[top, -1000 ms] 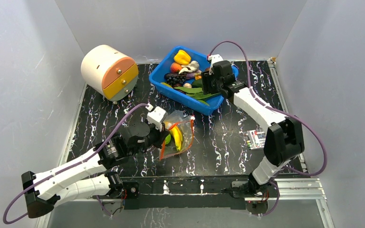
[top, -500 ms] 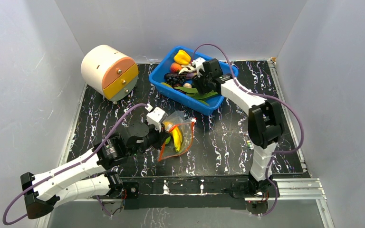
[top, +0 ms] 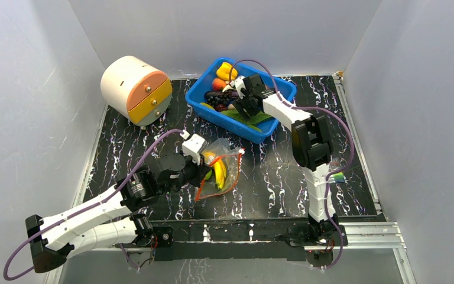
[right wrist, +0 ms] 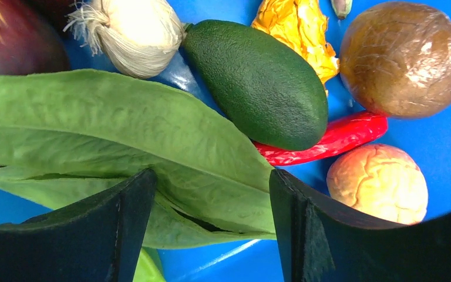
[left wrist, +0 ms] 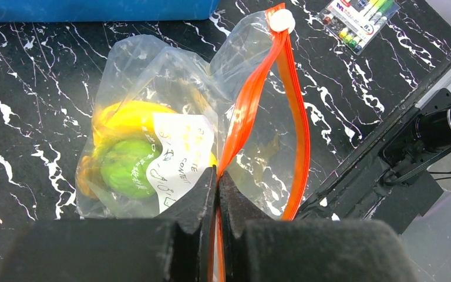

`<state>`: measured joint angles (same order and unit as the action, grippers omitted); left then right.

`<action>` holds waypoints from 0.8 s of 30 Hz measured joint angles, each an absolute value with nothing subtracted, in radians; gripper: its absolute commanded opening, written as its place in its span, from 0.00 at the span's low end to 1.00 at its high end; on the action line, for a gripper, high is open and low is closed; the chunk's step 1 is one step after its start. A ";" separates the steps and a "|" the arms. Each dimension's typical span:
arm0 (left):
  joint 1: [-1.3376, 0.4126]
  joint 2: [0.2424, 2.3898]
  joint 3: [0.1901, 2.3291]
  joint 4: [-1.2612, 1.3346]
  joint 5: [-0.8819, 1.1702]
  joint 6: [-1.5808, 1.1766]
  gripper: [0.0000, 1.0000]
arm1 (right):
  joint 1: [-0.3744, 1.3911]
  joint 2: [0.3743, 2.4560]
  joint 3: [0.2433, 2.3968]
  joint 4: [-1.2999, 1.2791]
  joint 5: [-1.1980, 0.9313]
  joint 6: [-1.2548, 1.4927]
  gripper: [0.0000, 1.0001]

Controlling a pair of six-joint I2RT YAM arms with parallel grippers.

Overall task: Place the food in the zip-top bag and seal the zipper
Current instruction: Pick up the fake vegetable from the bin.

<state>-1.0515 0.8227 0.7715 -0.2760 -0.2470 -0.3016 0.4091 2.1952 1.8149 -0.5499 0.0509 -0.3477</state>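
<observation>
The long green toy leaves (right wrist: 123,123) lie in the rigid blue plastic bin (right wrist: 446,147). Their tip sits between the spread fingers of the right gripper (right wrist: 211,173), and their long axis stretches away past one finger. The left gripper (left wrist: 217,173) pinches the orange-red zipper strip (left wrist: 243,111) of the floppy clear zip-top bag (left wrist: 152,64) on the worktop (left wrist: 12,59).

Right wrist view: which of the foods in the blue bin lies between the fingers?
The long green leaf: it alone spans the gap; the avocado and red chili lie beyond.
</observation>
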 measured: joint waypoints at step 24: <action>-1.052 0.817 0.772 -0.292 -0.264 -0.322 0.00 | 0.397 2.233 1.824 -0.549 0.019 -0.422 0.36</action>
<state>-1.0519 0.8173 0.7715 -0.2920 -0.2642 -0.3222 0.3965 2.2326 1.8236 -0.5491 0.0193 -0.4221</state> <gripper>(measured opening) 0.010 0.396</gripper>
